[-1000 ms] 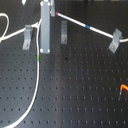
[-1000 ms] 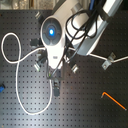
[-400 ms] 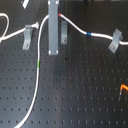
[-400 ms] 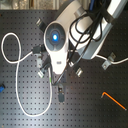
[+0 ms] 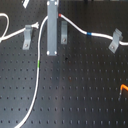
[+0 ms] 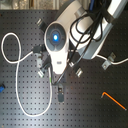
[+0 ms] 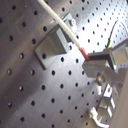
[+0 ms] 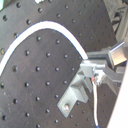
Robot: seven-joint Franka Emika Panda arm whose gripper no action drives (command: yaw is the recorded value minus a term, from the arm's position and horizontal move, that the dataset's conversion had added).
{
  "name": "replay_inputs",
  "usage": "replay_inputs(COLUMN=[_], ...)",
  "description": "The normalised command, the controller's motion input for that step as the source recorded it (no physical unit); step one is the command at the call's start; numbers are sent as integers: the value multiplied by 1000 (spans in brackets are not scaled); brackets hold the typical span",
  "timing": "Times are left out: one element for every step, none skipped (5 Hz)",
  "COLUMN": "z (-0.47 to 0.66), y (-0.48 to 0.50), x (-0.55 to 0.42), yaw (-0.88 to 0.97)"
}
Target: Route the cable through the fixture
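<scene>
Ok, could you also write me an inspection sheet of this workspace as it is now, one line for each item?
Surface: black board with rows of holes, flat.
Job's things: white cable lying in curves, with a big loop; three metal clips stand on the board.
Clutter: orange L-shaped tool near the first exterior view's right edge; small blue thing, too small to tell.
Grippers: gripper appears shut on the cable beside its red band.
Cables: black arm cables hang along the arm.
Surroundings: blurred, cannot tell.
</scene>
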Motion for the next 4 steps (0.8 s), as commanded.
replay_inputs(z=[15,82,169,58], y=[0,-216,2,191], x=[0,-168,-165,-3], yaw=[0,-126,-114,11])
